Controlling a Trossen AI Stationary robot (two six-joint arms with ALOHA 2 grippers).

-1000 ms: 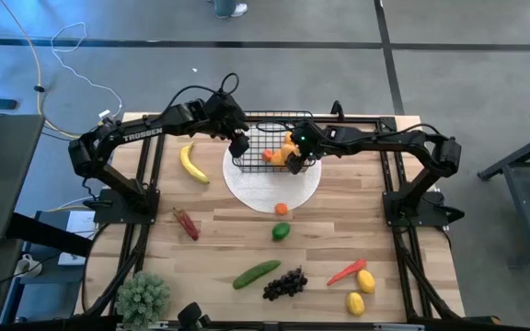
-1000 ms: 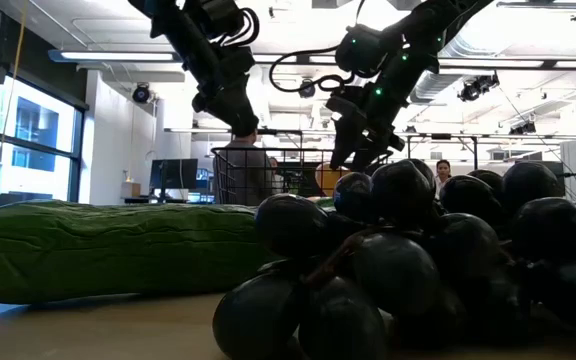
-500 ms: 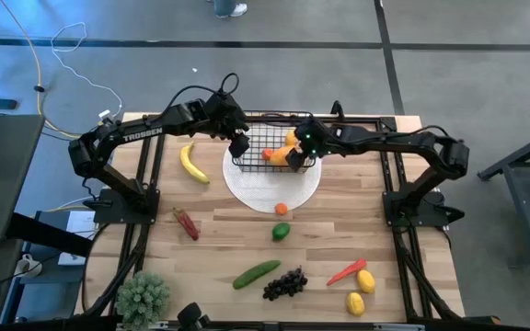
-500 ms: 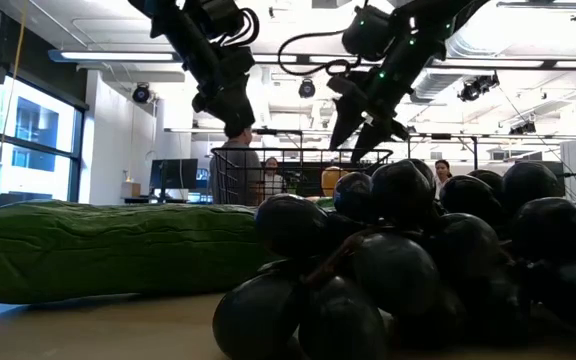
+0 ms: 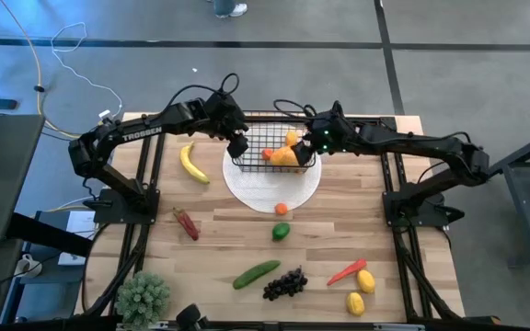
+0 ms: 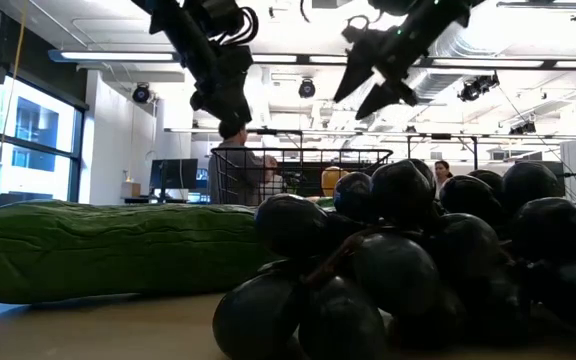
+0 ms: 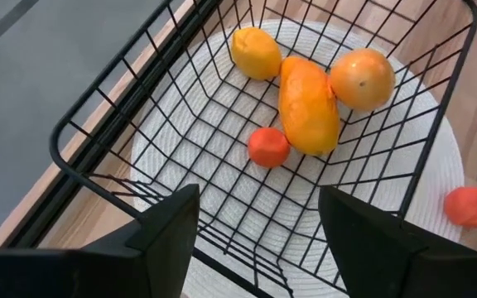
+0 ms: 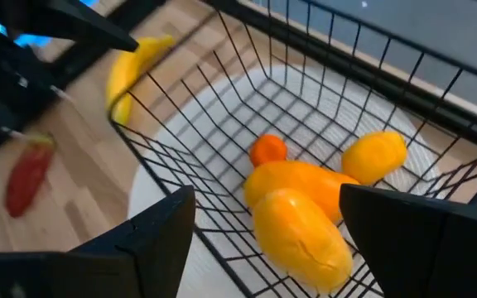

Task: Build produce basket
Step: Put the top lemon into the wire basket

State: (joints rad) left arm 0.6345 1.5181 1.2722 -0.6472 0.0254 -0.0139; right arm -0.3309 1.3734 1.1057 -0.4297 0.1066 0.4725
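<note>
The basket (image 5: pixel 274 150) is sitting on the white plate (image 5: pixel 272 191) at the far side of the desk (image 5: pixel 219 239). A few fruits are already lying inside it: two mangoes (image 7: pixel 308 106), a lemon (image 7: pixel 255 51) and a small orange (image 7: pixel 268 146).

Much is still waiting outside. The banana (image 5: pixel 191 163) is lying just beside the plate. Another small orange (image 5: pixel 282 209) is resting on the plate's near edge. Out on the desk are lying a green fruit (image 5: pixel 281 232), the cucumber (image 5: pixel 256 274), the grapes (image 5: pixel 284 283), two chili peppers (image 5: pixel 186 223) and two more lemons (image 5: pixel 361 291). So the job looks less than half done.

The left gripper (image 5: pixel 238 145) is hanging at the basket's left end, jaws standing open and holding nothing. The right gripper (image 5: pixel 309 147) is hanging above the basket's right end, jaws open and empty too. The fruits in the basket are lying below and between the two grippers, touching neither.
</note>
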